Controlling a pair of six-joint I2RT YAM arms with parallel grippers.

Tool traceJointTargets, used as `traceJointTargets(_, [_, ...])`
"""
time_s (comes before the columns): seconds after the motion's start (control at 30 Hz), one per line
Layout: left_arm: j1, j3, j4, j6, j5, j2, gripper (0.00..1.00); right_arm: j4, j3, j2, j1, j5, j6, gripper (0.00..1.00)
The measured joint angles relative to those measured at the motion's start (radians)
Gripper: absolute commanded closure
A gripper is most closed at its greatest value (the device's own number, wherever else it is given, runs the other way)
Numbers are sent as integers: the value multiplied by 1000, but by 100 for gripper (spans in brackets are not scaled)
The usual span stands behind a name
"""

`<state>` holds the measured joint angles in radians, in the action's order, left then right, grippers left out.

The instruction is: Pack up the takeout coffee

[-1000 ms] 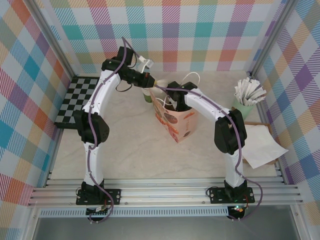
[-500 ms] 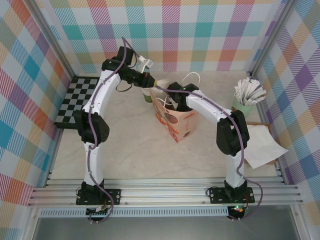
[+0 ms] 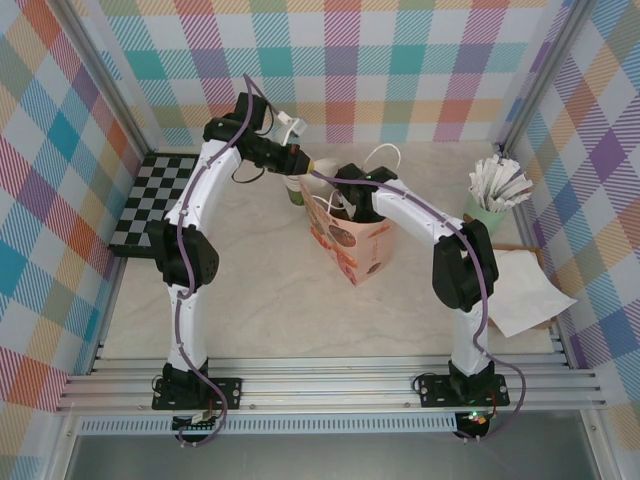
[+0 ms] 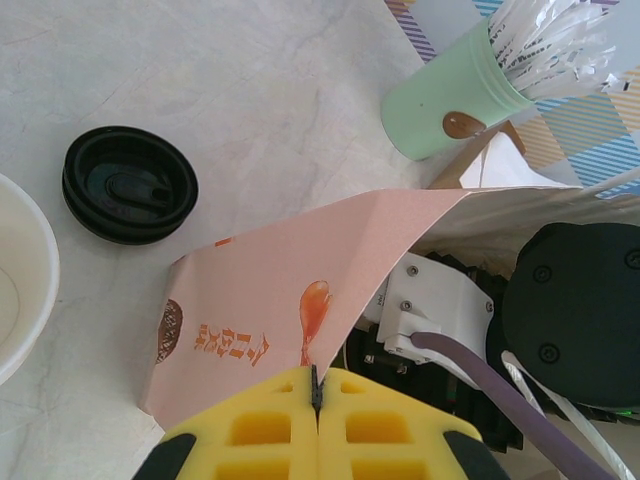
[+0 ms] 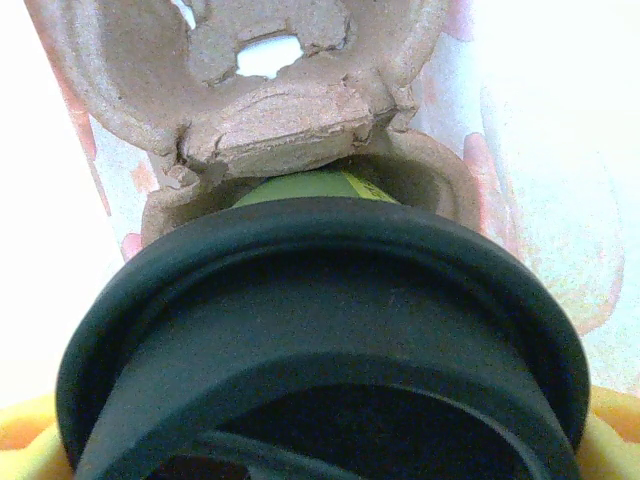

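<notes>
While the left gripper [image 4: 317,395] clamps the rim of the paper bag [image 4: 290,285] open, the right gripper [image 5: 315,445] grips the lidded takeout coffee [image 5: 320,290] upright inside it, directly over the cardboard carrier [image 5: 270,125].

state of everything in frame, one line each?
Pink paper bag: upright, mouth open.
Left gripper: shut on bag's edge.
Right gripper: inside bag, gripping cup.
Dark-green paper cup: black lid on, at pulp carrier, seating unclear.
Spare round black plastic lid: loose on table.
Mint-green cup of white sticks: upright.
</notes>
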<state>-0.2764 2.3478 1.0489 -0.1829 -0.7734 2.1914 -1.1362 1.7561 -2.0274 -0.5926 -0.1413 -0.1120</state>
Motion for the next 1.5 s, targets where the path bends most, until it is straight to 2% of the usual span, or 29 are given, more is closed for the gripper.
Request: traceJointTargets(1.5, [0,0,-2,7,0,0,100,8,-14,-13,1,-3,2,94])
